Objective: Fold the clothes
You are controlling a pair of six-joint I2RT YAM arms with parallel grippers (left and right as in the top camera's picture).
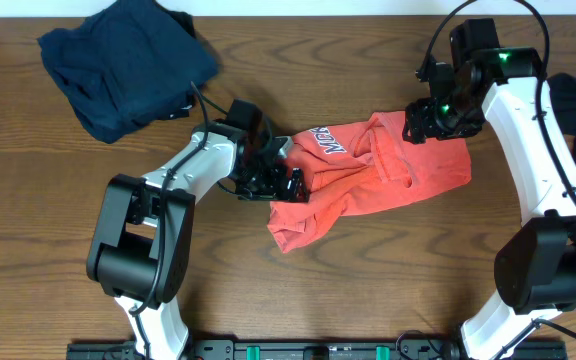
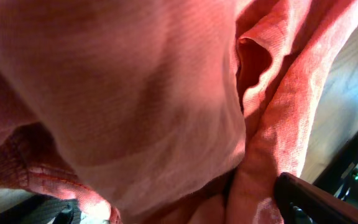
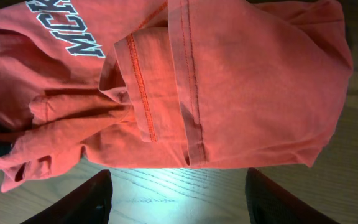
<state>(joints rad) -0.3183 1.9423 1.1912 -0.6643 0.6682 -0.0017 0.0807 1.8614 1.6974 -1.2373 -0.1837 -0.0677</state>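
The red-orange shirt (image 2: 135, 93) is being straddled by the wide-open left gripper (image 1: 286, 180), the right gripper (image 3: 179, 177) parted and empty, so a multi-layer pinch is being risked.

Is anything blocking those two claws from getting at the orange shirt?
Nothing visible does. The left gripper is at the left edge of the red-orange shirt, the right gripper at its upper right edge. The navy shirt lies apart in a corner.

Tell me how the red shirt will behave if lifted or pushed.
The red shirt is probably floppy: it lies crumpled in soft folds, so it should sag and drape. It looks thin, so likely light. Pushed on the table, it would probably bunch rather than slide.
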